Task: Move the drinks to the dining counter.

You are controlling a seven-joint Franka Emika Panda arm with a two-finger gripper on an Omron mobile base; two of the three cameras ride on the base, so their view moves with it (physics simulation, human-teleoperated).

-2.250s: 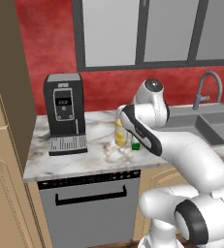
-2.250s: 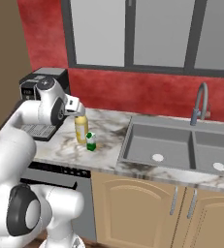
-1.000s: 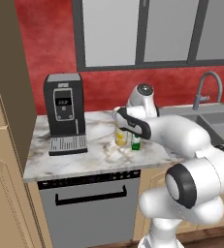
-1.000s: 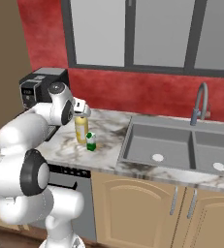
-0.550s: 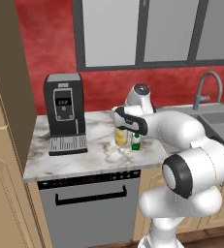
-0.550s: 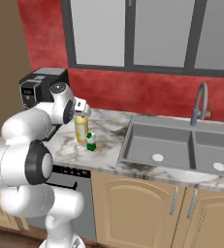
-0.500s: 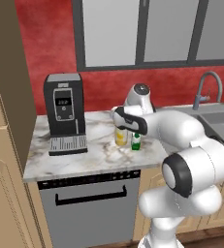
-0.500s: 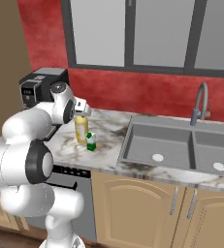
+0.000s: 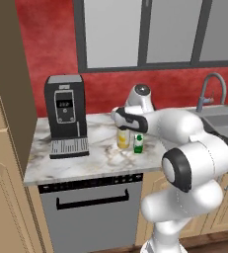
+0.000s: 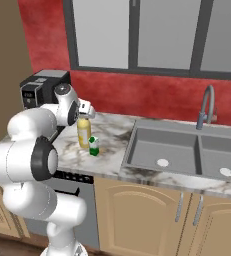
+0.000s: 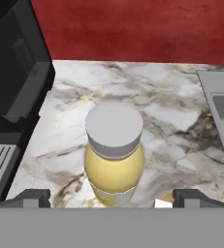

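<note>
A yellow bottle (image 9: 123,140) (image 10: 83,134) with a white cap (image 11: 114,128) stands upright on the marble worktop (image 9: 93,158). Just right of it stands a small green-and-white carton (image 9: 138,144) (image 10: 93,146). My gripper (image 9: 123,125) (image 10: 83,118) (image 11: 112,198) hangs directly over the bottle, open. In the hand view its two fingertips (image 11: 34,197) sit wide apart on either side of the bottle's body, without touching it. The dining counter is out of view.
A black coffee machine (image 9: 65,114) (image 10: 39,88) (image 11: 11,72) stands left of the bottle. A grey double sink (image 10: 187,150) (image 11: 220,106) with a curved faucet (image 10: 207,105) lies to the right. A red wall backs the worktop, and a dishwasher front (image 9: 86,207) sits below it.
The arm has raised its elbow and stretched out, bringing the hand a little toward the back wall, still above the yellow bottle. The jaws stayed open. Bottle and carton have not moved.
</note>
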